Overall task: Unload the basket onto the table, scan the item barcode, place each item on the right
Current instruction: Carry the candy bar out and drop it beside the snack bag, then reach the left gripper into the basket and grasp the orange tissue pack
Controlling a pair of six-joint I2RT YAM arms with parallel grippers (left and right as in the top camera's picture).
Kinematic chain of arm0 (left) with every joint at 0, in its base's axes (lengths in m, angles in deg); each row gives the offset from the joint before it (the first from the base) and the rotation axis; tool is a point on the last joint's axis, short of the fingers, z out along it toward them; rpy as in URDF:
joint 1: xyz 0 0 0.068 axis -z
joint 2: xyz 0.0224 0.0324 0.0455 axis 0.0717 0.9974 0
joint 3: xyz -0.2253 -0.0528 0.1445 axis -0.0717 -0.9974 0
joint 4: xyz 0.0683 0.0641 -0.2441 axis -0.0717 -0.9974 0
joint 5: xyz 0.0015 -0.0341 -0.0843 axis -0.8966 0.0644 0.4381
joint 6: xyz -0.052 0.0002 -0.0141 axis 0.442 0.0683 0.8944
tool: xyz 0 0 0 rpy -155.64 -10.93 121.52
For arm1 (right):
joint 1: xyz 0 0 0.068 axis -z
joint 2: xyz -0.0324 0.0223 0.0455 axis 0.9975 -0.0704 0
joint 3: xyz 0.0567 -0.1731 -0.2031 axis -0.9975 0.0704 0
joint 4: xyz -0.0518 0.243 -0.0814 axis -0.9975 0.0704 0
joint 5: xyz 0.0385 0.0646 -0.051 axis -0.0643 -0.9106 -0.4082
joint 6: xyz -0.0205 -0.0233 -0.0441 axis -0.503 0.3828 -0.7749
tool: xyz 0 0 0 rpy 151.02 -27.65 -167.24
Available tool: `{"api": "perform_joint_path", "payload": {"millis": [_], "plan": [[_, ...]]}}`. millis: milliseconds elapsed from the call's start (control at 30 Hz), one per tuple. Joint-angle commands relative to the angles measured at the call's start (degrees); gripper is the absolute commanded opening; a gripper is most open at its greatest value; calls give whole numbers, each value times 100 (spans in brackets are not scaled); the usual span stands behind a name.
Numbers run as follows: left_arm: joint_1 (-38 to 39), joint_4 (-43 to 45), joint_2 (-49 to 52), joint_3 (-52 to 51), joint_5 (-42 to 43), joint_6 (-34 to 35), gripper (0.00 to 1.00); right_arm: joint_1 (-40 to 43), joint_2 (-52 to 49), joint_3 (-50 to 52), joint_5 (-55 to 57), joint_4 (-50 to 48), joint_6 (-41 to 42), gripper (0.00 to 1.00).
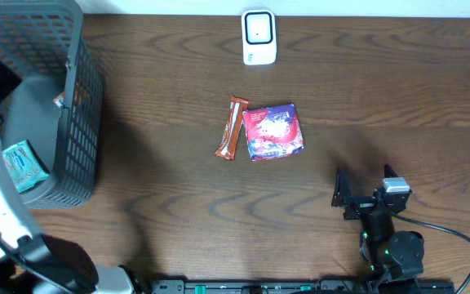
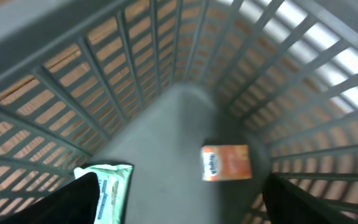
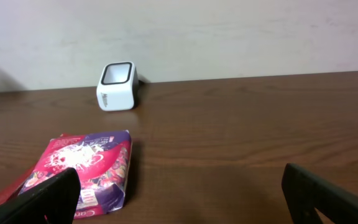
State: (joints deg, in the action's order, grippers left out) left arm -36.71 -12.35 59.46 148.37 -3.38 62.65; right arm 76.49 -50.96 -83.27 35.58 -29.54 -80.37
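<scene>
Left gripper: your left gripper (image 2: 179,186) hangs down inside the grey plastic lattice basket (image 1: 82,98), jaws spread wide with nothing between them.
Under it: a small orange carton (image 2: 227,162) lies flat on the basket floor, nearer your right finger. A teal-and-white packet (image 2: 110,186) lies by the left finger, which partly hides it.
Basket: it stands at the far left of the dark wooden table (image 1: 398,90).
Right gripper: your right gripper (image 3: 180,180) sits low over the table at the near right, jaws fully apart and empty.
Items to scan: a purple-and-red foil pouch (image 3: 92,165) lies flat mid-table, ahead and to the left of that gripper. A red-brown wrapped bar (image 1: 232,127) lies just beside its left edge; you cannot tell whether they touch.
Scanner: the white box-shaped barcode scanner with a black-framed window (image 1: 259,37) stands at the far edge, well apart from the pouch.
</scene>
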Motion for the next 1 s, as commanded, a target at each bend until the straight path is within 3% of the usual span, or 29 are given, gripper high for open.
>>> {"api": "perform_joint_path", "payload": {"millis": [0, 100, 500, 967], "plan": [[-24, 83, 205, -15, -87, -654, 84, 92, 35, 9, 11, 20, -50, 99], [-22, 273, 483, -15, -17, -975, 84, 92, 35, 9, 11, 20, -50, 99], [-9, 621, 1808, -15, 1718, -2391, 83, 92, 35, 9, 11, 20, -50, 99], [7, 1180, 2618, -17, 1823, -2520, 84, 92, 35, 9, 11, 20, -50, 99]]}}
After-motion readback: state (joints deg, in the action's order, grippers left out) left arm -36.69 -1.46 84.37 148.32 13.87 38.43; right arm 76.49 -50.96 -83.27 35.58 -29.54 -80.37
